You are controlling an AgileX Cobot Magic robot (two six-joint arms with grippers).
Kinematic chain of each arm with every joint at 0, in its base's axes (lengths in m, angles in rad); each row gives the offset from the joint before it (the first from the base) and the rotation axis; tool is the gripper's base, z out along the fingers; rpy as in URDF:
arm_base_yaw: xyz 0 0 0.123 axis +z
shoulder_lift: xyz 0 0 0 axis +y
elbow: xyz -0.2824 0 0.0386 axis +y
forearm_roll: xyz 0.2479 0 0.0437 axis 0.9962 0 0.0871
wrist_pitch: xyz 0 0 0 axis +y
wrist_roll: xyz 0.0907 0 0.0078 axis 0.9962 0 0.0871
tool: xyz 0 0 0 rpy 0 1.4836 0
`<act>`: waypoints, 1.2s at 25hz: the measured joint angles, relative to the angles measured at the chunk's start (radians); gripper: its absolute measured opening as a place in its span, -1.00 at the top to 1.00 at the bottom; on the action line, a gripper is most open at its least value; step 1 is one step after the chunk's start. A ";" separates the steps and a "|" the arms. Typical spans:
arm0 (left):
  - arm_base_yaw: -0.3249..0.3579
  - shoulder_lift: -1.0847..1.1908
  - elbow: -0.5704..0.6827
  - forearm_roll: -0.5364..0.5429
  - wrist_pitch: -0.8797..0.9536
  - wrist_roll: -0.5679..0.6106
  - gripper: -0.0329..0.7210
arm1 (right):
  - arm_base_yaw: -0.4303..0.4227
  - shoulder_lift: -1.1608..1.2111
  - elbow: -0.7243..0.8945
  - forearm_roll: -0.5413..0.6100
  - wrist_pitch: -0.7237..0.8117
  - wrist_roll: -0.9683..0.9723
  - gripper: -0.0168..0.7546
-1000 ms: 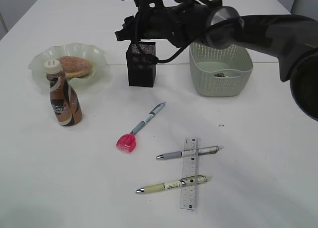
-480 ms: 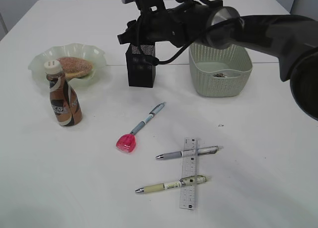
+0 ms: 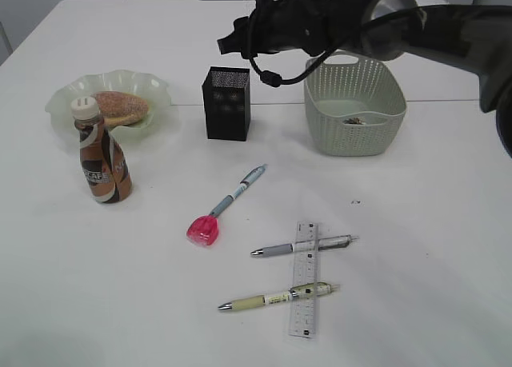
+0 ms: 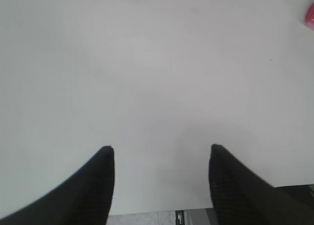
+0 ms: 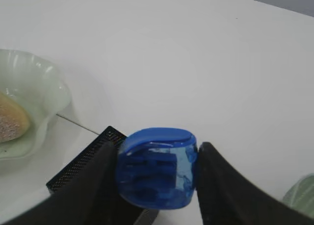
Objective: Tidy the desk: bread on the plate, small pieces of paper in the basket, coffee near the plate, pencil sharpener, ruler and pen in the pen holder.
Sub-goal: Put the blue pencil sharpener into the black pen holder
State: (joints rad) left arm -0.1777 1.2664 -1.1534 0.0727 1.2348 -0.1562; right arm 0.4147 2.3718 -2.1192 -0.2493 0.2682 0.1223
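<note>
At the far left of the desk (image 3: 96, 303) one ruffled plate (image 3: 64, 103) was seen with one bread (image 3: 122, 107) already lying on it, and one coffee (image 3: 102, 161) stood upright just in front of it, close against its rim; the bottle was judged light and smooth, best taken round the body below the cap, the bun soft and easily dented. Next along stood one pen holder (image 3: 227, 103), upright and stiff. In front of it lay one pink pencil sharpener (image 3: 202, 230) touching the tip of a pen (image 3: 238, 190), and further right two more pens (image 3: 302, 245) lay crossed over one clear ruler (image 3: 305, 279), making three pens in all. The ruler was judged thin, flat and slippery against the table, so an end or an edge raised by a pen would be the place to take it. One basket (image 3: 354, 115) stood to the right, with paper scraps (image 3: 355, 121) inside, their number not to be told. The left gripper (image 4: 161, 159) was seen spread and holding nothing above bare table. The right gripper (image 5: 154, 168) was clenched on a second, blue pencil sharpener (image 5: 157, 167), held by its flat sides above the holder's rim; it was judged small, hard, light and glossy.
</note>
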 joint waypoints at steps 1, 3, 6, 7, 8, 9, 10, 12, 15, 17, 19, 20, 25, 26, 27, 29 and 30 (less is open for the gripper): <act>0.000 0.000 0.000 0.000 0.000 0.000 -0.26 | -0.005 0.000 0.000 0.000 -0.008 0.000 0.10; 0.000 0.000 0.000 0.000 0.000 0.000 -0.26 | -0.007 0.000 0.000 0.002 -0.031 0.000 0.10; 0.000 0.000 0.000 0.000 0.000 0.000 -0.26 | -0.007 0.002 0.000 0.004 -0.080 0.000 0.10; 0.000 0.000 0.000 0.000 0.000 0.000 -0.26 | -0.007 0.004 0.000 0.004 -0.095 0.000 0.10; 0.000 0.000 0.000 0.000 0.000 0.000 -0.26 | -0.007 0.008 0.000 0.004 -0.109 0.000 0.10; 0.000 0.000 0.000 0.000 0.000 0.000 -0.26 | -0.007 0.013 0.000 0.004 -0.124 0.000 0.10; 0.000 0.000 0.000 0.000 0.000 0.000 -0.26 | -0.007 0.020 0.000 0.004 -0.133 0.000 0.10; 0.000 0.000 0.000 0.000 0.000 0.000 -0.26 | -0.007 0.031 0.000 0.017 -0.147 0.000 0.10; 0.000 0.000 0.000 0.000 0.000 0.000 -0.26 | -0.007 0.040 0.000 0.026 -0.178 0.000 0.10; 0.000 0.000 0.000 0.000 0.000 0.000 -0.26 | -0.007 0.049 0.000 0.031 -0.205 0.008 0.10; 0.000 0.000 0.000 0.000 0.000 0.000 -0.26 | -0.007 0.059 0.000 0.035 -0.220 0.024 0.10; 0.000 0.000 0.000 0.000 0.000 0.000 -0.26 | -0.007 0.067 0.000 0.035 -0.228 0.029 0.10; 0.000 0.000 0.000 0.000 0.000 0.000 -0.26 | -0.007 0.108 0.000 0.037 -0.250 0.050 0.10; 0.000 0.000 0.000 0.000 0.000 0.000 -0.26 | -0.005 0.110 0.001 0.037 -0.252 0.057 0.10; 0.000 0.000 0.000 0.000 0.000 0.000 -0.26 | -0.005 0.110 0.001 0.037 -0.254 0.060 0.10; 0.000 0.000 0.000 0.000 0.000 0.000 -0.26 | -0.005 0.110 0.001 0.037 -0.275 0.066 0.10; 0.000 0.000 0.000 0.000 0.000 0.000 -0.26 | -0.005 0.110 0.001 0.037 -0.282 0.077 0.10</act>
State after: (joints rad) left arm -0.1777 1.2664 -1.1534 0.0727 1.2348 -0.1562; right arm 0.4094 2.4817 -2.1186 -0.2123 -0.0134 0.1988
